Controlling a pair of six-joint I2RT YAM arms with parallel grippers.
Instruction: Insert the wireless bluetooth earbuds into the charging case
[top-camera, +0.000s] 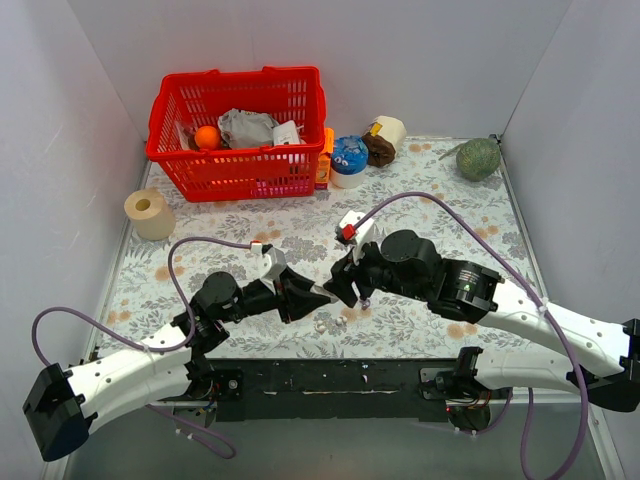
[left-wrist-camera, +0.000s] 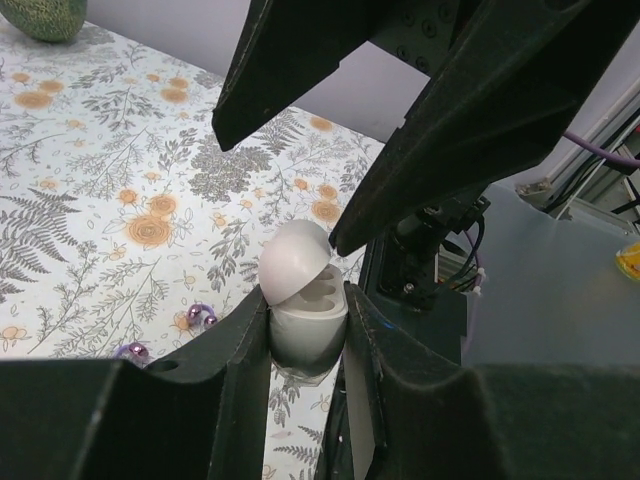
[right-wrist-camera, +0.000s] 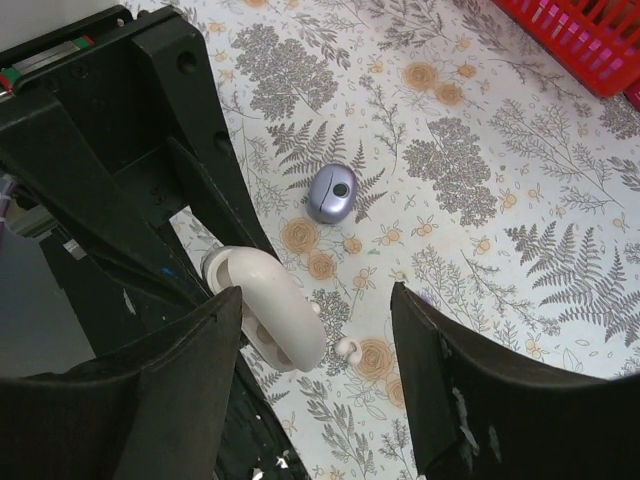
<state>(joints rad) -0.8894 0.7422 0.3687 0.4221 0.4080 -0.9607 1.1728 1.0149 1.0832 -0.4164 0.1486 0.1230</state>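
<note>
My left gripper (left-wrist-camera: 307, 303) is shut on the charging case (left-wrist-camera: 312, 325), a pale case held upright with its lid (left-wrist-camera: 293, 256) hinged open and two empty sockets showing. The case also shows in the right wrist view (right-wrist-camera: 272, 305). Two shiny purple earbuds (left-wrist-camera: 199, 318) (left-wrist-camera: 130, 352) lie on the flowered cloth left of the case. In the top view two white buds lie just in front of the grippers (top-camera: 322, 324) (top-camera: 341, 321). My right gripper (right-wrist-camera: 320, 300) is open and empty, hovering right above the case, and shows in the top view (top-camera: 353, 292). A lavender case (right-wrist-camera: 332, 192) lies beyond it.
A red basket (top-camera: 240, 130) with items stands at the back left. A paper roll (top-camera: 150, 213) sits at the left edge. A blue cup (top-camera: 349, 160), a brown item beside a roll (top-camera: 385, 140) and a green avocado-like object (top-camera: 478, 158) line the back. White walls enclose the table.
</note>
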